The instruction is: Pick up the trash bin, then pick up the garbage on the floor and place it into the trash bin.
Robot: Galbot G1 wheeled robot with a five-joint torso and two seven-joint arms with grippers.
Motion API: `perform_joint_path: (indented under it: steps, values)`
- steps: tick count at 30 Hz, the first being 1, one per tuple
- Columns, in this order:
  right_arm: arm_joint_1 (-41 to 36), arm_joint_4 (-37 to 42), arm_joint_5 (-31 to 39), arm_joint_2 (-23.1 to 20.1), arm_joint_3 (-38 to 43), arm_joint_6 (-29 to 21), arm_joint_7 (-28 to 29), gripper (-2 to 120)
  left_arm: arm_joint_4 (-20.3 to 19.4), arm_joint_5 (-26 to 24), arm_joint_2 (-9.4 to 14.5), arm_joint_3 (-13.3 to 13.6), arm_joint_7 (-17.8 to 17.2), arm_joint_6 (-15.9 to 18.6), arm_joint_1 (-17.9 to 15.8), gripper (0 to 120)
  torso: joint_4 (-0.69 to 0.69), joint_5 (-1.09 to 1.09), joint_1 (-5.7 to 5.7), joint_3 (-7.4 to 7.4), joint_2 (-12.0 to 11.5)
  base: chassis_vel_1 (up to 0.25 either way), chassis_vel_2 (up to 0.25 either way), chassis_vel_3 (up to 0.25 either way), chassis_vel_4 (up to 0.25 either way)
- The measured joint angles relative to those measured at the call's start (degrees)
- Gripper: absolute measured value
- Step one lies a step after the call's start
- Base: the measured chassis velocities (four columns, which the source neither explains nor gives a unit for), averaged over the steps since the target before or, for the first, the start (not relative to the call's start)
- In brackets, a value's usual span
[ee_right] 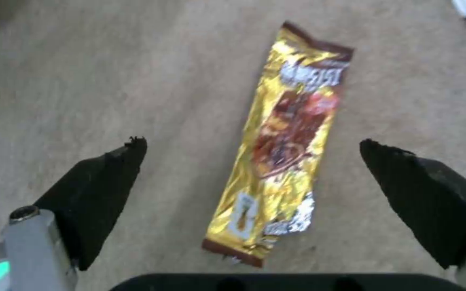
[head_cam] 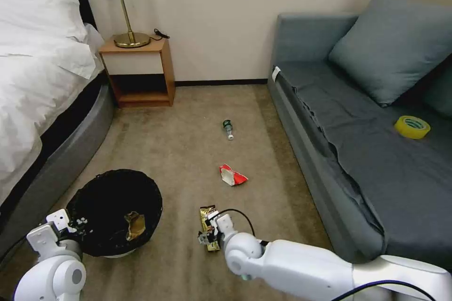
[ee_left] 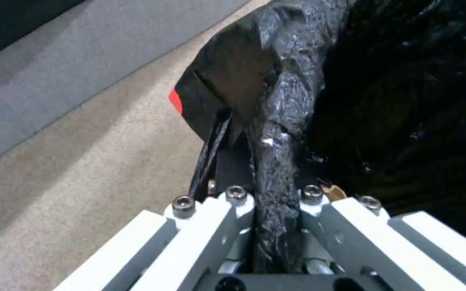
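The trash bin (head_cam: 113, 211), white with a black bag liner, hangs low at the left with my left gripper (head_cam: 75, 225) shut on its rim (ee_left: 276, 169). Crumpled tan paper (head_cam: 135, 225) lies inside it. My right gripper (ee_right: 252, 147) is open, its black fingertips (ee_right: 109, 178) spread on either side of a gold-brown snack wrapper (ee_right: 281, 141) flat on the carpet, also seen under the wrist in the head view (head_cam: 207, 228). A red-and-white wrapper (head_cam: 232, 175) and a small clear bottle with a green label (head_cam: 228, 128) lie farther ahead on the floor.
A bed (head_cam: 42, 84) borders the left side and a grey sofa (head_cam: 367, 150) the right, with a yellow tape roll (head_cam: 412, 127) on its seat. A wooden nightstand (head_cam: 139, 73) with a lamp stands against the far wall. Tan carpet lies between them.
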Motion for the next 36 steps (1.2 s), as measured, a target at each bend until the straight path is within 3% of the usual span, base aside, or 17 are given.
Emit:
perform_joint_path:
  steps: [11,36]
  values:
    - [-0.1,-4.3,-3.2,2.1,-4.1,3.3,-0.6,100,-0.3,0.6,-0.7,0.3,0.0,-0.3,0.3,3,-0.01,0.00,0.00,0.00,0.0,0.000,0.000,0.000,0.000]
    - [-0.7,-13.8,-5.6,4.6,-4.6,5.7,-2.9,100,-1.3,0.6,-0.6,-0.2,-0.1,-0.1,0.6,3,-0.01,0.01,0.00,0.00,0.0,0.000,0.000,0.000,0.000]
